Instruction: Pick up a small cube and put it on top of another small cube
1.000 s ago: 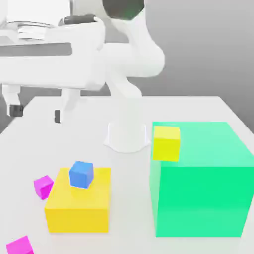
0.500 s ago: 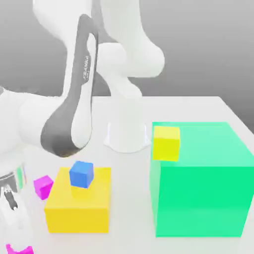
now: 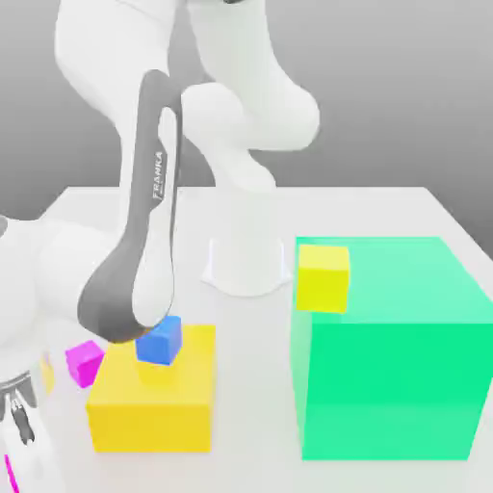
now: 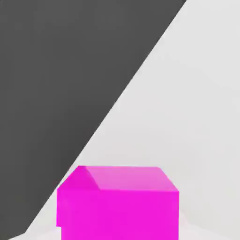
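Hand closed on near magenta cube, low at exterior view's left. Likely target, other magenta cube, lies toward arm base, slightly to exterior view's right.

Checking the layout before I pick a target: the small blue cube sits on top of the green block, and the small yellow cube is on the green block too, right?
Not quite: in the exterior view, the small blue cube sits on the flat yellow block, not the green block.
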Robot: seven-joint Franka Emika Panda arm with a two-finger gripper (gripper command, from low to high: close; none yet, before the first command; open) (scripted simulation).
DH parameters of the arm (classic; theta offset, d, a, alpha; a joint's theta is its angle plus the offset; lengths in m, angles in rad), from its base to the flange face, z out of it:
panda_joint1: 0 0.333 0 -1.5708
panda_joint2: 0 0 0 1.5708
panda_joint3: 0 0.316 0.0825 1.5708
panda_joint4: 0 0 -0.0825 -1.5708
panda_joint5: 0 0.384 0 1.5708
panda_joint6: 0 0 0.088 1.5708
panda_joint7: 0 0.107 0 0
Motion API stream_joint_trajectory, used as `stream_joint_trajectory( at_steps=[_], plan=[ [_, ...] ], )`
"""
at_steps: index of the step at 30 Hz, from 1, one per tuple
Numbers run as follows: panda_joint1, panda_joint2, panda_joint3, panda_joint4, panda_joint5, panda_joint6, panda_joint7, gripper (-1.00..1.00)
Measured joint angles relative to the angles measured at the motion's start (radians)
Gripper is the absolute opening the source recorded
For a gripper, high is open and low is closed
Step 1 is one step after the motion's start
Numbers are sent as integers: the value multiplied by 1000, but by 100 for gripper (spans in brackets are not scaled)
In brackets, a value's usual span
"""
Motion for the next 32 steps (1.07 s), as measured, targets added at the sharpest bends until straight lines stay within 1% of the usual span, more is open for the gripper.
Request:
stream_joint_trajectory(
  at_steps=[13, 21, 23, 27, 28, 32],
  plan=[
    [44, -475, 4, -342, -87, -126, 145, -100],
    [23, -764, 48, -554, -134, -204, 232, -100],
    [19, -764, 53, -589, -137, -169, 241, -100],
    [20, -648, 52, -630, -136, -12, 241, -100],
    [20, -629, 52, -636, -135, 12, 240, 100],
    [20, -629, 52, -636, -135, 12, 240, 100]
  ],
)
